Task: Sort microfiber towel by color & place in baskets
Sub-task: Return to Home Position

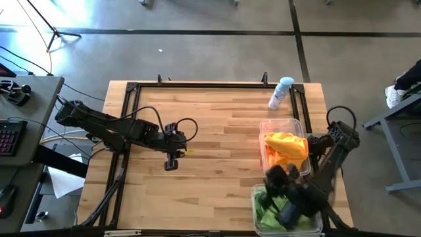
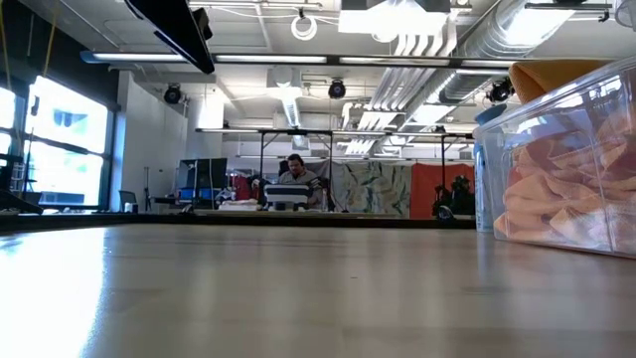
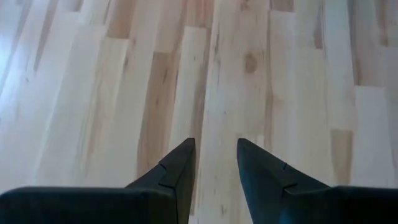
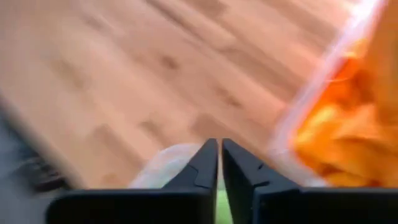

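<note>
Orange microfiber towels (image 1: pixel 285 148) are heaped in the farther clear basket (image 1: pixel 263 125), which also shows in the low view (image 2: pixel 566 169) and in the right wrist view (image 4: pixel 348 130). Lime green towels (image 1: pixel 266 207) lie in the nearer basket (image 1: pixel 255 197) at the table's near right corner. My right gripper (image 1: pixel 271 176) (image 4: pixel 219 144) hovers over the far rim of the green basket (image 4: pixel 158 165). It is shut and nothing shows between its fingertips. My left gripper (image 1: pixel 172 163) (image 3: pixel 216 146) is open above bare wood at the table's left middle.
A white-and-blue spray bottle (image 1: pixel 281 92) stands near the table's far right edge, just beyond the orange basket. A black frame rail (image 1: pixel 197 84) runs along the far and left sides. Bare wood (image 1: pixel 217 145) stretches between the two arms.
</note>
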You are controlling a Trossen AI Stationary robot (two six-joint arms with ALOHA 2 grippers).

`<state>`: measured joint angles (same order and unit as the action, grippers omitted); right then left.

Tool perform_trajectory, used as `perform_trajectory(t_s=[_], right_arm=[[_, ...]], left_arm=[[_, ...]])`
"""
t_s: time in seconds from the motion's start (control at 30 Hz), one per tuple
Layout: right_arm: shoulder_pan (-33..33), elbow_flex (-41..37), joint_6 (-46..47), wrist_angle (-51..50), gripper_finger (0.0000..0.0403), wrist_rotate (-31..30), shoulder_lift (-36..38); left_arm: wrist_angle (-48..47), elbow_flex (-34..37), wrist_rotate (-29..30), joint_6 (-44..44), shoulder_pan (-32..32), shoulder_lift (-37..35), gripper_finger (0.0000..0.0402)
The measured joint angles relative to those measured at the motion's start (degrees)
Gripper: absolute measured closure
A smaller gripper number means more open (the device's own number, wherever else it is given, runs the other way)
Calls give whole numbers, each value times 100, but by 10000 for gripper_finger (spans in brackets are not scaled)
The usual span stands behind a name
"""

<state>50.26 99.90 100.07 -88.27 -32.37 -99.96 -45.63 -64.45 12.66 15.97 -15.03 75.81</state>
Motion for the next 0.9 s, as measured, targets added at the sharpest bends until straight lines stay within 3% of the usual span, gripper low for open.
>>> perform_trajectory(t_s=[0.1,0.3,0.4,0.5,0.9], right_arm=[[-523,-199,-320,-94,383,189,0],[-1553,-706,-3001,1422,400,-106,114],[-2073,-1092,-4213,2330,399,166,291],[-2503,-1565,-5042,2992,401,385,511],[-3590,-3073,-6992,5035,402,957,2069]], left_arm=[[81,0,93,-164,6,-2,303],[159,2,123,-407,31,-41,391],[882,350,-155,-456,165,-373,392],[1710,1086,-487,-459,411,-1028,400],[3816,3855,-467,-1353,1299,-4414,401]])
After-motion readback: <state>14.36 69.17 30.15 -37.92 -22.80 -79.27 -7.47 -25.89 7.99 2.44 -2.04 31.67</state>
